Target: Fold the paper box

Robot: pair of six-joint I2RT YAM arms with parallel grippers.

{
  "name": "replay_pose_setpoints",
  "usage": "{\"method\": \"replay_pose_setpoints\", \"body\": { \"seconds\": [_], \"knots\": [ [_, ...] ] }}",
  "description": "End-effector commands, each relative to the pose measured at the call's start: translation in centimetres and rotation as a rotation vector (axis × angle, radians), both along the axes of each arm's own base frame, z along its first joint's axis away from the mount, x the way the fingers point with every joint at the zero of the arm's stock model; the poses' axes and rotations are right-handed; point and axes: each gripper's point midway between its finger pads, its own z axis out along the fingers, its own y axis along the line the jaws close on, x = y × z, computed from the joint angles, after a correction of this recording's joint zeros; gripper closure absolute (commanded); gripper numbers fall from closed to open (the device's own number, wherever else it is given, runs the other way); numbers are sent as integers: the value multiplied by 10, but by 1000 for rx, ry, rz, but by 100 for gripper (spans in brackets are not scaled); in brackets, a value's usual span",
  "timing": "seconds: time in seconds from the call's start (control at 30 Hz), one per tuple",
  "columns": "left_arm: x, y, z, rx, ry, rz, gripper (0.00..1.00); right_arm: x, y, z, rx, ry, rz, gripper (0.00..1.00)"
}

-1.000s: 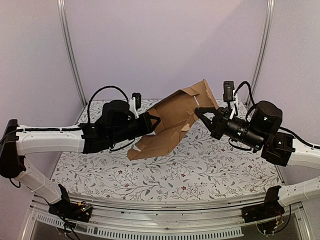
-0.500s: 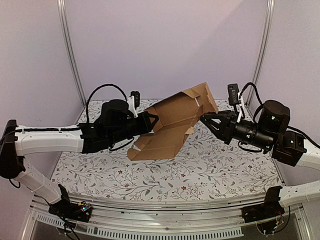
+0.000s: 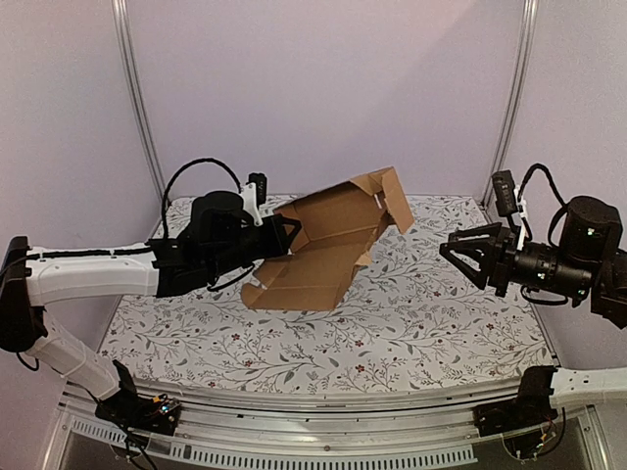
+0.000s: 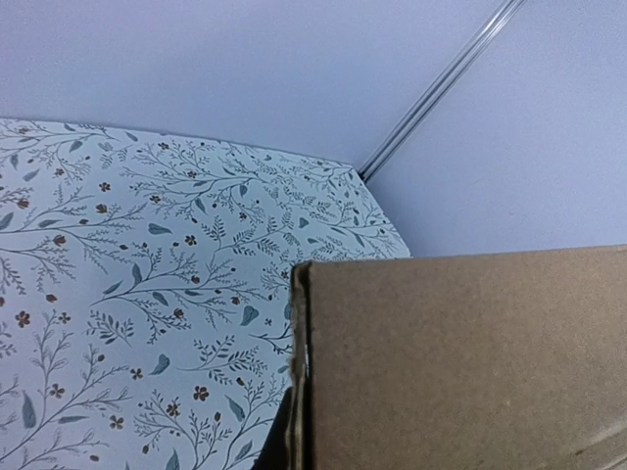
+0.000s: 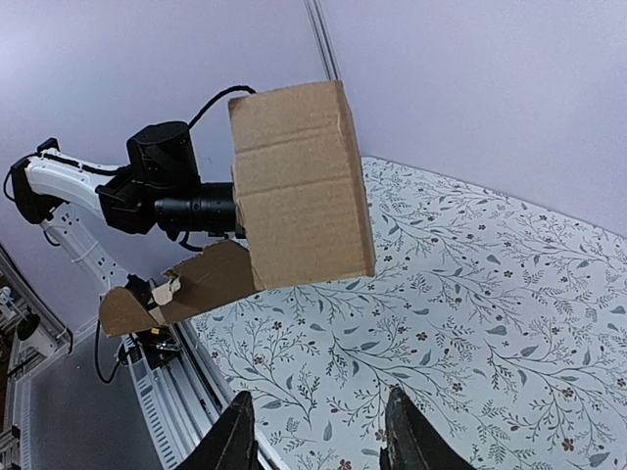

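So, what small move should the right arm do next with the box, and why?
Probably move the right gripper leftward to the paper box. It is open and empty, apart from the box, while the left gripper alone holds the half-open box up by its left side. The upper right flap faces it and looks nearest to push.

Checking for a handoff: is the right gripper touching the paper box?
Apart. The top external view shows patterned table between the right gripper and the paper box.
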Motion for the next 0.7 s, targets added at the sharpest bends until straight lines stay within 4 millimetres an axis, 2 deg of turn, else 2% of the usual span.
{"method": "replay_pose_setpoints", "body": {
  "seconds": [0.0,0.1,0.27,0.43,0.6,0.67],
  "knots": [
    [-1,5,6,44,-68,-31,100,-4,-19,7,-85,-37,-28,56],
    [-3,5,6,65,-89,-50,100,-6,-20,17,-103,-59,-19,53],
    [-6,8,5,98,-112,-62,100,-7,-10,28,-137,-65,29,49],
    [-10,9,6,112,-129,-81,100,-2,6,23,-181,-51,59,44],
    [-14,9,8,110,-140,-101,100,6,19,17,-210,-34,61,44],
    [-15,9,7,111,-139,-104,100,3,29,16,-205,-26,102,45]
  ]
}}
